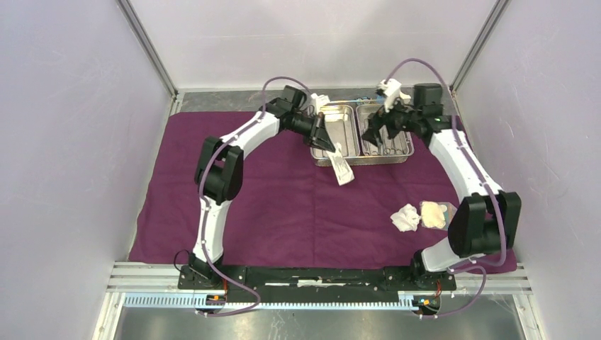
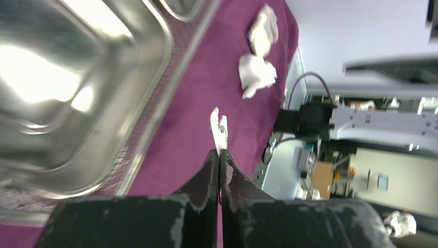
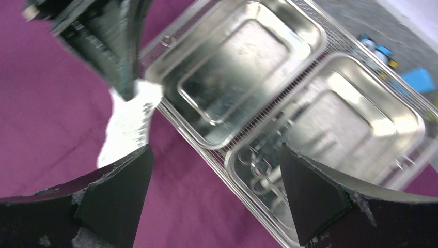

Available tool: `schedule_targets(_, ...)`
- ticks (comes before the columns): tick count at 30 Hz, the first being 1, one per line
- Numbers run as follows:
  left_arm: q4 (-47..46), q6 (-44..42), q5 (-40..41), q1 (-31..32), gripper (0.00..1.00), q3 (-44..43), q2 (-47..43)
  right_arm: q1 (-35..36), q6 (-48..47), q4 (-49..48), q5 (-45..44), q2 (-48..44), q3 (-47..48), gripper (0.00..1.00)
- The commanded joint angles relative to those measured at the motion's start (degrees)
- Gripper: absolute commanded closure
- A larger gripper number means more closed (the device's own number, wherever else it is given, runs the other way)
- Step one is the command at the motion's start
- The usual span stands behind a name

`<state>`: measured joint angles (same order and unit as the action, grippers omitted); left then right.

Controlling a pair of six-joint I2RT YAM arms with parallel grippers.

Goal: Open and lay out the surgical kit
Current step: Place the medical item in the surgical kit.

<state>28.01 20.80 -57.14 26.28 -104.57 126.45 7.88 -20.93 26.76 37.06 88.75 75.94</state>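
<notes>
Status: task partly complete.

1. Cloth: opened and spread flat over most of the worktop. This step looks done.
2. Tray: sits on the cloth at the far edge of the worktop, right of centre, with both compartments uncovered.
3. Gauze pads: two pads lie on the cloth near the right edge of the worktop, just beside each other and well apart from the tray. They look laid out.
4. Packet: pinched at one end by the left hand, whose fingers are pressed together on it. It hangs just outside the tray's near left corner, above the cloth. Whether its free end touches the cloth cannot be told. It is out of the tray but not yet set down.
5. Instruments: the scissor-handled pieces lie in the tray's right compartment. The left compartment appears empty.
6. Right hand: hovers over the tray with its fingers spread wide and nothing between them.

Remaining work, as judged from this layout:
- Place the packet on the cloth.
- Lift the instruments out of the right compartment one at a time and set them on the cloth.

Most of the fine handling is therefore not yet done.
</notes>
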Motion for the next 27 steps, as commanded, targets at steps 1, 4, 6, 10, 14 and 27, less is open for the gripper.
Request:
schedule_targets(1,5.6,-9.2,-5.3,6.1,0.98,0.3,-3.7,-4.7,-0.4,-1.4,1.2,-5.4,-4.2,0.02)
schedule_targets(4,5.5,-9.3,-6.3,11.0,0.98,-1.1,-1.9,-7.1,0.3,-3.9,0.5,-7.7,-8.1,0.02)
schedule_targets(6,4.6,-8.8,-7.2,14.0,0.98,-2.1,-0.3,-9.1,0.1,-4.7,0.1,-8.2,-10.0,0.02)
schedule_targets(10,-3.9,-2.5,-8.4,18.3,0.98,-3.0,3.6,-13.1,0.2,-6.8,1.1,-8.8,-13.6,0.02)
schedule_targets(14,-11.5,5.0,-9.1,21.1,0.98,-4.5,7.5,-17.4,1.5,-8.8,3.5,-9.7,-16.6,0.02)
schedule_targets(27,-4.2,-0.7,-4.1,22.5,0.98,-11.5,16.7,-23.9,2.9,-13.4,6.2,-12.0,-21.9,0.02)
